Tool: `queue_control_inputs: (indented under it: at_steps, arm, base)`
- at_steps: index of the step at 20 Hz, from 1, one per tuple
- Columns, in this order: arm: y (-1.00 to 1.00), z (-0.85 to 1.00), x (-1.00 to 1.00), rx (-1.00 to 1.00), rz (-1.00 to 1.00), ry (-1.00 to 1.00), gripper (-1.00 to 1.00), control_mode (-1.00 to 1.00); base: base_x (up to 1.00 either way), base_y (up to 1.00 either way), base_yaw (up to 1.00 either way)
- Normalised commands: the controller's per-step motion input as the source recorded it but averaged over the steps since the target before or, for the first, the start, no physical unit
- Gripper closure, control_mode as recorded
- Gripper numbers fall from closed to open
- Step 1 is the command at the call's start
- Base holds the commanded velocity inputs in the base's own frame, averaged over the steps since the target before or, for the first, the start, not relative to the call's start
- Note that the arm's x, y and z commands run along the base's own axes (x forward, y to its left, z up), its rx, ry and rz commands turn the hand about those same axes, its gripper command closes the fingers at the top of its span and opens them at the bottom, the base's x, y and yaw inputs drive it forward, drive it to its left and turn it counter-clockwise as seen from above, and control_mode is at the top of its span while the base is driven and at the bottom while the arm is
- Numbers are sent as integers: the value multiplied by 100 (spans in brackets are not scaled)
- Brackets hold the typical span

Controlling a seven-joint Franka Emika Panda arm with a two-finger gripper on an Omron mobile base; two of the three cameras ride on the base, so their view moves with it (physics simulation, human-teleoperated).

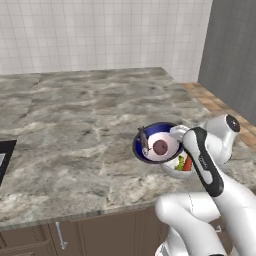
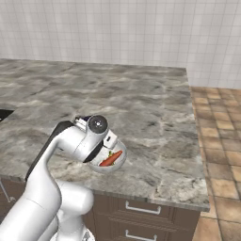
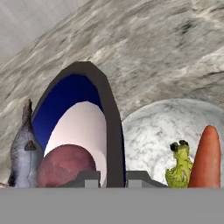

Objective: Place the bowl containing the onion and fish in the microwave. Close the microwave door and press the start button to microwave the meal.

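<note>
The dark blue bowl (image 1: 156, 131) with a white inside hangs tilted just above the marble counter (image 1: 90, 115) near its front edge. In it lie the reddish-brown onion (image 1: 160, 147) and the slim grey fish (image 1: 144, 140). In the hand view, the bowl (image 3: 65, 100) has its dark rim running between my finger tips, with the onion (image 3: 65, 166) and fish (image 3: 24, 153) at lower left. My gripper (image 3: 113, 179) is shut on that rim. The microwave and its door are out of view.
A plain white bowl (image 3: 157, 131) with a carrot (image 3: 208, 157) and a green vegetable (image 3: 179, 166) sits right beside and partly under the blue bowl (image 1: 172, 167). A black surface (image 1: 5, 155) lies at the counter's left edge. A grey panel (image 1: 230, 55) stands far right, above the tiled floor (image 2: 221, 141).
</note>
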Motion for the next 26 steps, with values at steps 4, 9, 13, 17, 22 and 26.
queue_control_inputs:
  at_steps: [4,9,13,17,22,26]
  arm:
    - [-80,62,-24,20,0,0,100,-100]
    - [-48,70,-46,29,0,0,100,-100]
    - [-4,57,-66,24,1,0,100,-100]
    - [0,36,-86,13,4,5,100,-100]
    - [6,12,-32,2,0,3,100,-100]
    - [8,0,0,-2,0,0,100,-100]
  base:
    - [0,0,0]
    - [0,0,0]
    - [0,0,0]
    - [0,0,0]
    - [0,0,0]
    - [0,0,0]
